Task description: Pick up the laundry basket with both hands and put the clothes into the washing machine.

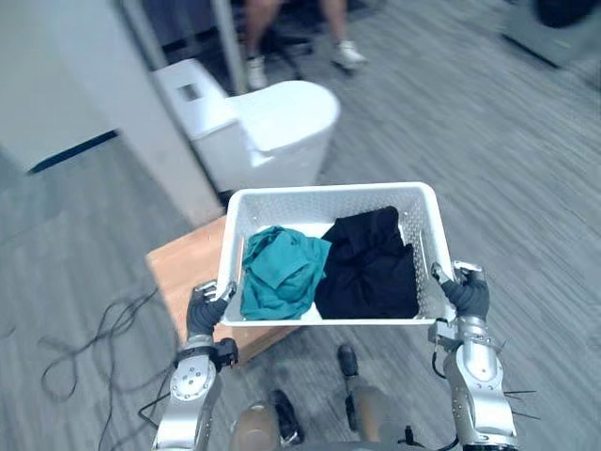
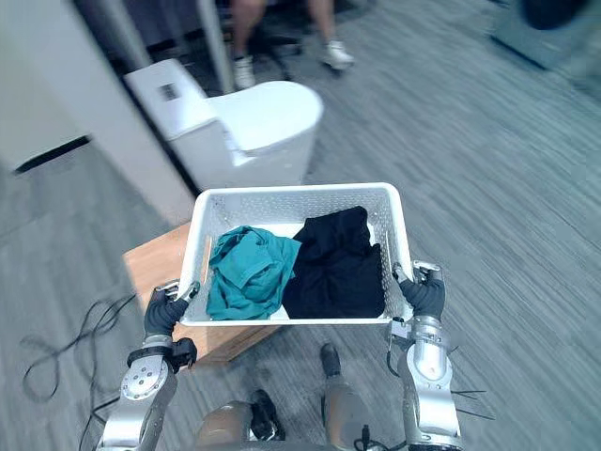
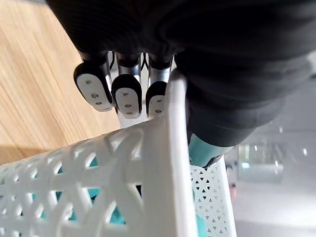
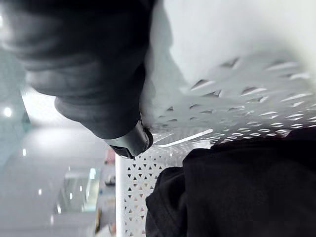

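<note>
The white perforated laundry basket (image 1: 329,191) sits mid-frame, gripped at both short sides. The left hand (image 1: 204,310) has its fingers (image 3: 126,94) curled against the outside of the rim. The right hand (image 1: 468,293) hooks its thumb (image 4: 129,142) over the rim and inside the wall; its fingers are hidden behind the dark cover.

Inside, a teal garment (image 1: 280,271) lies left of a black garment (image 1: 371,263). A wooden table (image 1: 188,268) is partly covered by the basket. At upper centre stands the white toilet (image 1: 272,127), its small grey label unreadable. A person's legs (image 1: 255,56) are cut off by the top edge.
</note>
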`<state>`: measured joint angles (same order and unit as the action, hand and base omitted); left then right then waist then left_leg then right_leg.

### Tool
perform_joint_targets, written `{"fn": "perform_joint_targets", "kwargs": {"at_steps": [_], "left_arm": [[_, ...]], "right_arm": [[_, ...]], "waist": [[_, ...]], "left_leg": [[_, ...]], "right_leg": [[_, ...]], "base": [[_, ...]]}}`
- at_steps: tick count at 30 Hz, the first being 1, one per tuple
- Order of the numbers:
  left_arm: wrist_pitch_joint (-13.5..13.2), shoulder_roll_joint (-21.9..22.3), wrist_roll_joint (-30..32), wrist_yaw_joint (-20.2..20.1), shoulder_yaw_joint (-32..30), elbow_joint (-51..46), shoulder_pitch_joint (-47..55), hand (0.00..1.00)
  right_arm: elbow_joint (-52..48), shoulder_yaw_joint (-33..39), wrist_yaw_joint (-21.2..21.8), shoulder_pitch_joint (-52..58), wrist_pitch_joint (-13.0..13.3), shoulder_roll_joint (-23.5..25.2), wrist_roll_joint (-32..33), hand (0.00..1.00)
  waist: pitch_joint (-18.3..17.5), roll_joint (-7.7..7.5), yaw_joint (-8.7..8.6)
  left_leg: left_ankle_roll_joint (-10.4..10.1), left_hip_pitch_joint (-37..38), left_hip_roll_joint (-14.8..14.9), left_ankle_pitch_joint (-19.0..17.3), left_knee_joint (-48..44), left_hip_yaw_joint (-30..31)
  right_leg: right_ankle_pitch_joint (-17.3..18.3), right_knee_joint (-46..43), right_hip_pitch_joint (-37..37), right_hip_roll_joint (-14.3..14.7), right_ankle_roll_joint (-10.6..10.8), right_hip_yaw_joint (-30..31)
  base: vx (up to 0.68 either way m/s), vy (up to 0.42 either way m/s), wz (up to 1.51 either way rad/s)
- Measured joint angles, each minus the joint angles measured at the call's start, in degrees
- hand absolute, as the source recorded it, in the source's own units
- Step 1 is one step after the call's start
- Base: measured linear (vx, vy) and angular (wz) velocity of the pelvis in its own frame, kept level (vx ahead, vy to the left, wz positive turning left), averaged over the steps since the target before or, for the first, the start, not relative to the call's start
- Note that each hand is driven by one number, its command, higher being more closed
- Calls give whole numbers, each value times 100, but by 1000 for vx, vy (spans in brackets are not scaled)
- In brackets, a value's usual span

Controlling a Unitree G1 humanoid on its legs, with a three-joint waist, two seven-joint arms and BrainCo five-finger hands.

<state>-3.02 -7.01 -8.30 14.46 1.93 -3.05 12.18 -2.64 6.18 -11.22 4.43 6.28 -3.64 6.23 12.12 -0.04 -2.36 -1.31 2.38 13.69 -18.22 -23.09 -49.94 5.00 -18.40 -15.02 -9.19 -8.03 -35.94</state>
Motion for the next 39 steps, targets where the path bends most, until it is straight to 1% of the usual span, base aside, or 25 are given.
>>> {"fn": "perform_joint_targets", "kwargs": {"at_steps": [2,4,6,7,8,9,12,13,16,18,19,21,22,24,25,27,29,31,33,34,35,36,37,38,39], "left_arm": [[-6,-6,0,60,1,-42,-38,100],[-5,0,-2,75,2,-41,-27,100],[-6,-4,-19,86,24,-23,93,100],[-6,2,-39,92,59,-1,93,100],[-6,5,-94,134,162,30,96,100],[-11,12,-121,156,219,36,132,100],[-81,39,-121,197,239,35,294,100],[-81,40,-120,191,239,35,315,100],[-79,186,-116,188,227,33,390,100],[-75,353,-110,182,227,25,477,100],[-70,402,-110,181,223,22,519,100],[-70,400,-108,178,203,-35,551,100],[-66,376,-109,177,198,-39,604,100],[-13,362,-109,156,210,-35,683,100],[28,343,-109,120,217,-35,685,100],[62,235,-72,103,216,-35,739,100],[61,147,-69,103,215,-73,740,100],[59,95,-67,92,215,-141,696,100],[63,80,-66,67,215,-144,628,100],[63,74,-62,67,215,-144,628,100],[64,51,-52,65,216,-144,625,100],[67,87,-33,57,233,-97,610,100],[80,152,-24,57,239,-71,605,100],[102,254,5,55,247,-71,585,100],[102,261,6,48,266,-39,502,100]], "right_arm": [[172,-27,-31,-149,2,-42,19,100],[176,-63,-34,-158,1,-87,43,100],[176,-172,-37,-182,-16,-245,78,100],[175,-172,-54,-174,-32,-286,105,100],[170,-172,-97,-168,-38,-386,118,100],[155,-173,-101,-160,-42,-467,121,100],[105,-274,-95,-85,-46,-560,121,100],[102,-289,-92,-49,-47,-576,118,100],[102,-289,-95,-30,-67,-634,114,100],[99,-290,-97,1,-103,-724,103,100],[98,-293,-104,22,-149,-728,90,100],[94,-295,-105,43,-153,-674,38,100],[96,-293,-104,117,-151,-588,-25,100],[135,-271,-92,207,-189,-526,-124,100],[164,-252,-95,270,-199,-489,-131,100],[379,-251,-97,322,-221,-353,-201,100],[401,-259,-93,312,-218,-290,-240,100],[394,-257,-87,291,-213,-292,-236,100],[395,-188,-78,268,-213,-279,-232,100],[395,-172,-79,275,-213,-250,-232,100],[384,-170,-79,276,-213,-246,-232,100],[377,-170,-82,305,-220,-248,-234,100],[380,-168,-84,315,-230,-303,-234,100],[369,-157,-86,346,-237,-376,-234,100],[349,-128,-88,336,-237,-401,-233,100]], "waist": [[-27,52,-4],[-33,54,22],[-44,142,100],[-45,143,119],[-47,142,150],[-48,143,173],[-74,170,329],[-76,175,352],[-84,254,377],[-132,404,487],[-229,433,596],[-337,334,662],[-384,207,645],[-382,155,587],[-372,140,551],[-364,171,424],[-393,250,365],[-396,287,295],[-354,255,280],[-361,204,253],[-338,109,145],[-316,101,56],[-347,212,24],[-441,395,27],[-419,510,32]], "left_leg": [[-192,184,210,-170,-337,-220],[-109,214,690,-252,-1248,-15],[1021,-382,1461,75,-3245,1130],[913,-587,1367,67,-3547,1622],[748,-908,951,-6,-3793,2425],[530,-1136,424,-133,-3644,3062],[281,-1554,-551,-283,-2511,4121],[243,-1733,-745,-261,-2042,4350],[-417,-2202,-982,282,-124,4516],[-318,-2198,-890,935,462,4427],[-51,-2169,-869,1285,416,4358],[230,-2134,-897,1366,196,4100],[490,-1897,-1031,1209,199,3956],[761,-1564,-1299,877,43,3933],[822,-1350,-1420,757,62,4009],[931,-510,-1636,335,225,4138],[914,-55,-1619,159,469,4322],[865,260,-1492,50,726,4521],[768,770,-1308,-16,1131,4684],[724,898,-1298,-40,1197,4693],[478,1184,-1299,-175,1269,4823],[240,1565,-1216,-355,1319,4962],[206,1670,-1116,-374,1302,5004],[121,1668,-869,-321,1054,5078],[-70,1571,-710,-203,621,5142]], "right_leg": [[69,-116,44,87,79,-32],[129,-201,-20,529,95,597],[232,-21,243,1235,40,1232],[230,37,349,1326,42,1345],[228,151,540,1413,45,1497],[220,268,707,1457,56,1701],[189,697,1009,1529,104,2223],[157,907,1118,1528,154,2323],[98,1576,1509,1548,246,2651],[54,1765,1773,1638,317,2846],[76,1717,1840,1611,371,2909],[614,1120,1683,1399,649,2992],[1088,235,1473,1130,1231,2995],[1195,-2063,764,741,2013,3138],[1015,-2754,563,574,2089,3120],[1105,-4209,97,57,1304,2800],[1264,-3992,-288,-94,998,2482],[1258,-3000,-744,18,986,2405],[339,-416,-1001,308,1155,2405],[43,295,-985,331,1173,2448],[-283,1044,-957,319,1170,2538],[-867,936,-931,371,1076,2694],[-1162,694,-946,419,970,2703],[-1248,128,-1071,557,834,2626],[-946,-323,-1121,649,617,2489]], "base": [[128,-102,-195],[179,-170,-193],[160,-127,-195],[161,-11,-179],[193,54,-164],[207,73,-153],[211,124,-144],[214,146,-104],[279,145,-75],[354,161,-70],[323,156,-60],[471,217,-39],[586,227,-18],[532,191,17],[585,173,54],[657,129,42],[572,36,37],[599,-27,46],[627,-97,40],[664,-154,55],[694,-204,66],[734,-220,63],[787,-215,42],[803,-209,18],[1049,-314,12]]}}
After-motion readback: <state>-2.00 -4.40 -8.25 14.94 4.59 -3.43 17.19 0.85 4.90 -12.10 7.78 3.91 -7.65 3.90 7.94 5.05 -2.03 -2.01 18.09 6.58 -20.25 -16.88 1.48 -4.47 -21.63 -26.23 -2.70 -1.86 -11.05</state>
